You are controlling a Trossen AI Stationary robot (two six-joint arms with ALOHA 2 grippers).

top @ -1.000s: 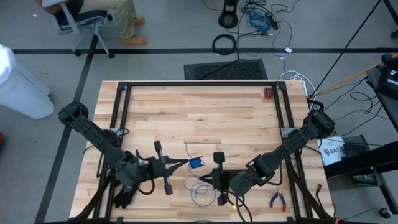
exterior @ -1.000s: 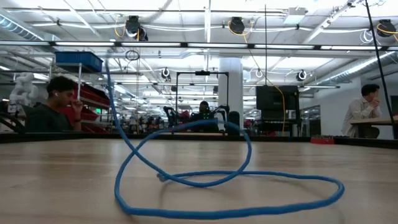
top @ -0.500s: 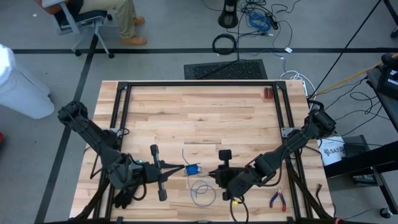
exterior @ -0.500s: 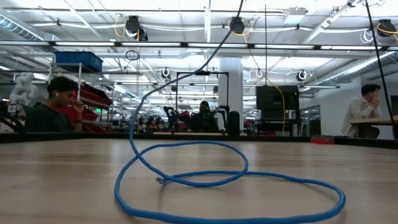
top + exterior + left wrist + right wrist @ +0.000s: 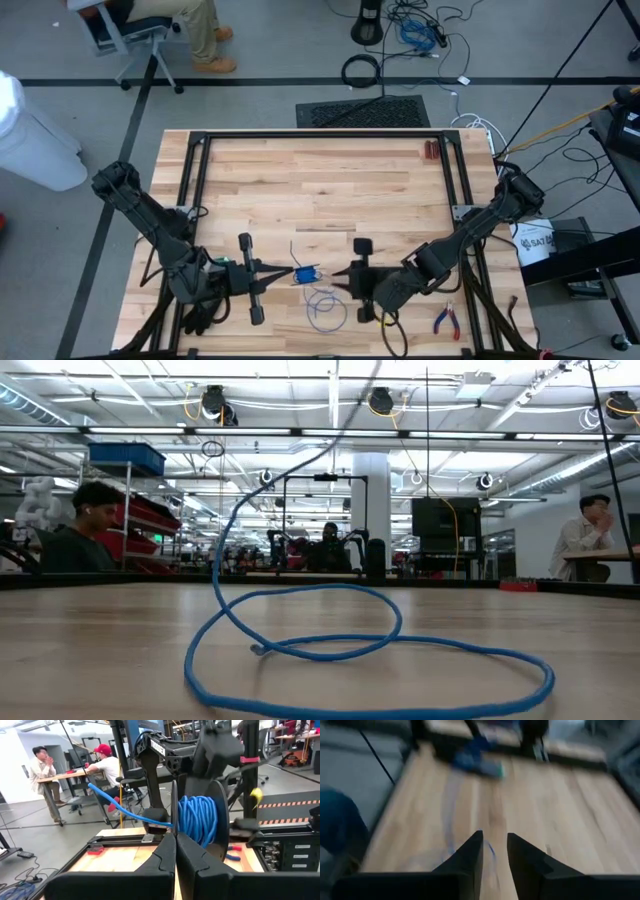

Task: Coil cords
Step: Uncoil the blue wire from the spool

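The cords are one thin blue wire. Part of it is wound into a small bundle [image 5: 307, 273] [image 5: 199, 817] held above the table near its front edge, and the remainder lies in loose loops [image 5: 322, 308] [image 5: 360, 660] on the wood. My left gripper [image 5: 292, 273] [image 5: 175, 840] is shut at the bundle. A loose tail [image 5: 115, 805] sticks out from it. My right gripper [image 5: 340, 277] [image 5: 495, 845] faces the bundle from the table's right side, a little apart from it, open, with nothing between its fingers. My left gripper pinches the bundle at its edge [image 5: 182, 827] between its two shut fingers; the fingertips themselves cover the exact spot. The fingers come level from the table's left. The bundle is lifted clear, and a strand [image 5: 225, 550] runs from it down to the loops on the table.
Red-handled pliers [image 5: 446, 320] lie at the near right and a black glove [image 5: 200, 318] at the near left under the left arm. A small red thing [image 5: 431, 151] lies at the far right. A black frame [image 5: 320, 135] borders the table. People sit in the room beyond.
A loop of the cord that arched above the table has sunk closer to the wood. The strand rising from the loops now leans the other way. My left gripper has drifted with the bundle slightly toward the table's near left.
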